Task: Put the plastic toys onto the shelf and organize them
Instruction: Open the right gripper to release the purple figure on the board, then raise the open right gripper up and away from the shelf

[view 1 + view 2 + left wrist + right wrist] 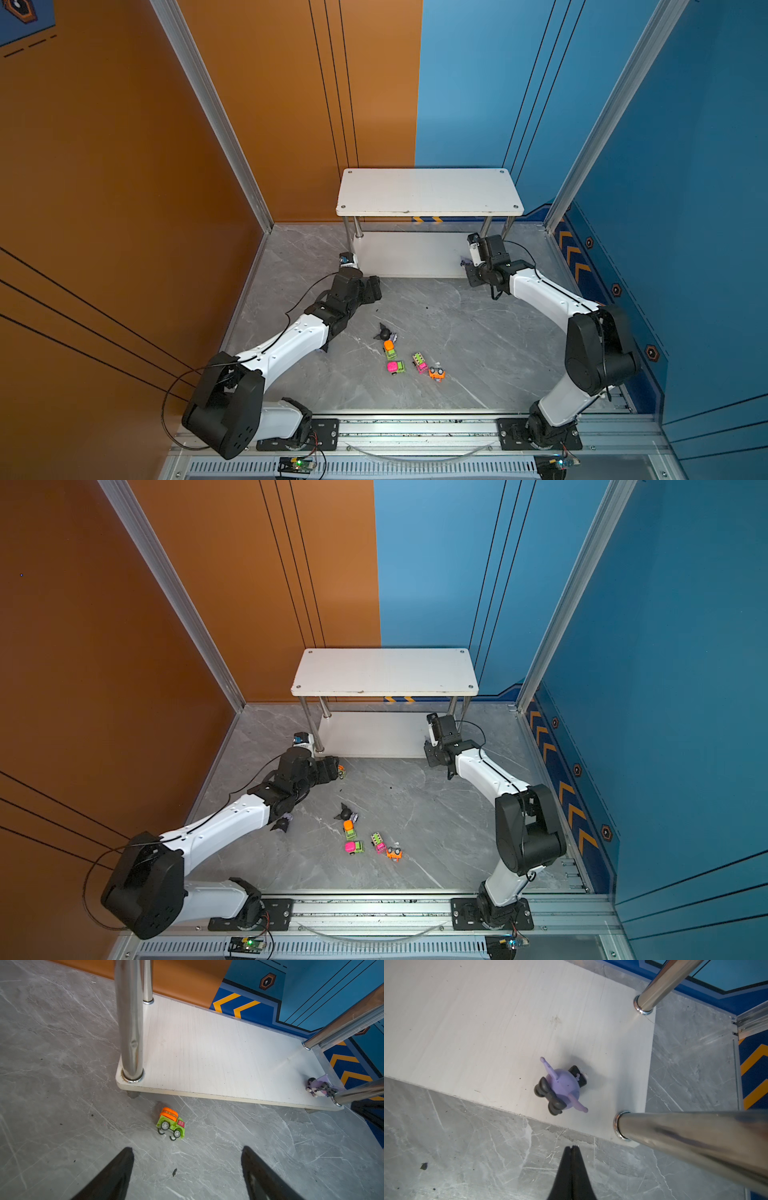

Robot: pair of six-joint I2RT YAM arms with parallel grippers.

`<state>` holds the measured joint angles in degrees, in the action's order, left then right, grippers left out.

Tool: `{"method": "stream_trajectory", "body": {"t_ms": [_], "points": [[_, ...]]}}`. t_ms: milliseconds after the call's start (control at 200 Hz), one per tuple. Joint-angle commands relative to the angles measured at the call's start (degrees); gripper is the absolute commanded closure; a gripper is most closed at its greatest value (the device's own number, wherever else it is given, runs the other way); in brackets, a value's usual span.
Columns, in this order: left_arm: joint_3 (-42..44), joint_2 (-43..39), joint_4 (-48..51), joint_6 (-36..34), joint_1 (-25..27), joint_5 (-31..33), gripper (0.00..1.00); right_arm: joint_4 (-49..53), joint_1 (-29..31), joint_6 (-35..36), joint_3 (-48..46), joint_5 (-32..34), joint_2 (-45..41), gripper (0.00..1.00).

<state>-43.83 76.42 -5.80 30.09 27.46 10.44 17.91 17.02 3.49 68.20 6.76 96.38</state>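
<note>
One lilac figurine [320, 1087] rests on the shelf [207, 1053], frame right; right hand [572, 1148] pressed together, empty; left hand [187, 1148] spread near a green car [170, 1124]. On the counter [478, 353] wait four more cars [397, 367] and two black figurines [384, 333].

- The left arm [291, 345], at 7 o'clock in both top views, has glossy white shells on its long links and black housings at the joints. Small dark screws dot the white shell.
- Its shoulder housing [224, 409] is large, black and rounded, with a cluster of small vent holes.
- A thin black looping cable [164, 405] curves out beside that housing.
- The right arm [548, 295], at 4 o'clock, has the same white-and-black build. A black wrist cable [524, 249] arcs near its far end.
- Each arm stands on a black base plate [509, 432] with bolts at its corners.
- The left gripper [187, 1149] and right gripper [572, 1147] have matte black fingers that taper to points.
</note>
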Motion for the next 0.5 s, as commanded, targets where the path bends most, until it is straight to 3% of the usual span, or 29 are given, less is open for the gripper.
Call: {"method": "stream_trajectory", "body": {"t_ms": [0, 495], "points": [[-0.29, 0.72, 0.19, 0.16, 0.48, 0.39, 0.17, -0.36, -0.31, -0.85, 2.27, -1.16, 1.95, 1.0], [-1.72, 2.85, 0.49, 0.14, 0.31, 0.2, 0.17, -1.51, -1.84, 0.35, 6.81, -0.43, 6.98, 1.0]]}}
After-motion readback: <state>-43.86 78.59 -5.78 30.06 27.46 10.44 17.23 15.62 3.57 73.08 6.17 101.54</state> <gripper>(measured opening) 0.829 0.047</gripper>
